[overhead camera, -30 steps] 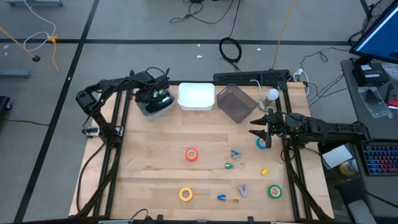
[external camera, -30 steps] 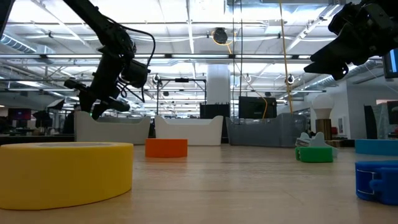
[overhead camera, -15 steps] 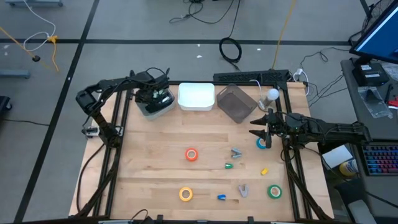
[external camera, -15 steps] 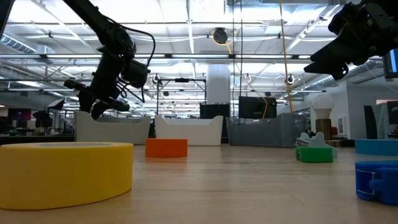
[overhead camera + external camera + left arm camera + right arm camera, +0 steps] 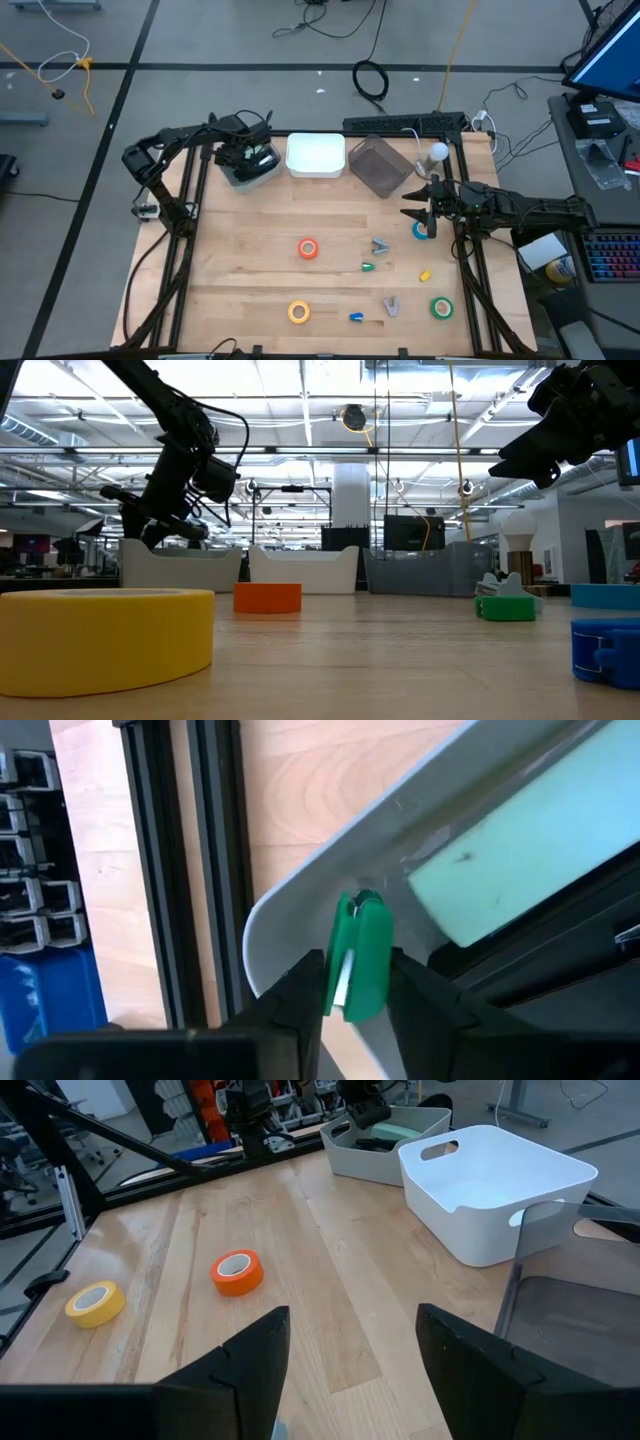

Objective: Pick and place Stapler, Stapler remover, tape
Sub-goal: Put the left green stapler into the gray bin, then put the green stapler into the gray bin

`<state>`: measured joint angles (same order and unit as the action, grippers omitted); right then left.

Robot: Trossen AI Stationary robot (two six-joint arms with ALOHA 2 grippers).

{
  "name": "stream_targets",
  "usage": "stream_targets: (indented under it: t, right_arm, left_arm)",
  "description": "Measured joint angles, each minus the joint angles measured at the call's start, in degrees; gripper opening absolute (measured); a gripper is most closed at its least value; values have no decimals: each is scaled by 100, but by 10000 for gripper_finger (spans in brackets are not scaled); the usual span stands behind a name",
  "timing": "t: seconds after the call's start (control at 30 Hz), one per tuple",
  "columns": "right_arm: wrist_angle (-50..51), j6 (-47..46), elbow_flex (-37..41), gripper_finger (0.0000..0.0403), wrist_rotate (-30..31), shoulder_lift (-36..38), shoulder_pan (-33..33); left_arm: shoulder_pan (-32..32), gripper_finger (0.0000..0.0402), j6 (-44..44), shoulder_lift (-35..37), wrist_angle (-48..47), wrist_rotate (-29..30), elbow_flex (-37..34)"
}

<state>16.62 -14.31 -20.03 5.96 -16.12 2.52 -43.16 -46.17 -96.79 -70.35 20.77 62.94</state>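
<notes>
Wooden table (image 5: 250,250), high view, clock positions from centre. Near edge: yellow tape roll (image 5: 298,312) at 6, green tape roll (image 5: 441,307) at 4. Middle: orange tape roll (image 5: 308,249) at centre; blue tape roll (image 5: 421,230) at 3, just below right gripper (image 5: 420,204), fingers apart, nothing between them. Far edge: grey bin (image 5: 249,166) at 11, white bin (image 5: 316,156) at 12, dark bin (image 5: 379,166) at 1. Left gripper (image 5: 352,982) above the grey bin, fingers pressed on either side of a small green stapler remover (image 5: 358,957).
</notes>
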Motion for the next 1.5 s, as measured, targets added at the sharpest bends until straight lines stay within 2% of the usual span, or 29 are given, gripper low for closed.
stream_targets:
  t: [0.23,0.37,0.57,0.73,0.87,1.13,1.5]
  right_arm:
    - [0,-2,0,210,0,-1,1]
    - [0,-2,0,210,0,-2,0]
    - [-2,0,0,210,0,0,0]
    - [-2,0,0,210,0,-1,0]
    - [-2,0,-2,210,0,0,2]
    - [-2,0,-4,210,-1,0,1]
    - [-4,0,-4,210,-2,0,1]
  left_arm:
    - [0,178,0,0,2,15,0]
    - [2,205,7,0,4,18,0]
    - [0,214,136,73,12,-37,0]
    - [197,204,253,492,119,-83,2]
    - [611,196,793,1026,438,-325,7]
    - [1915,187,1287,1738,1672,-1398,9]
    - [3559,186,1152,1679,3424,-1498,11]
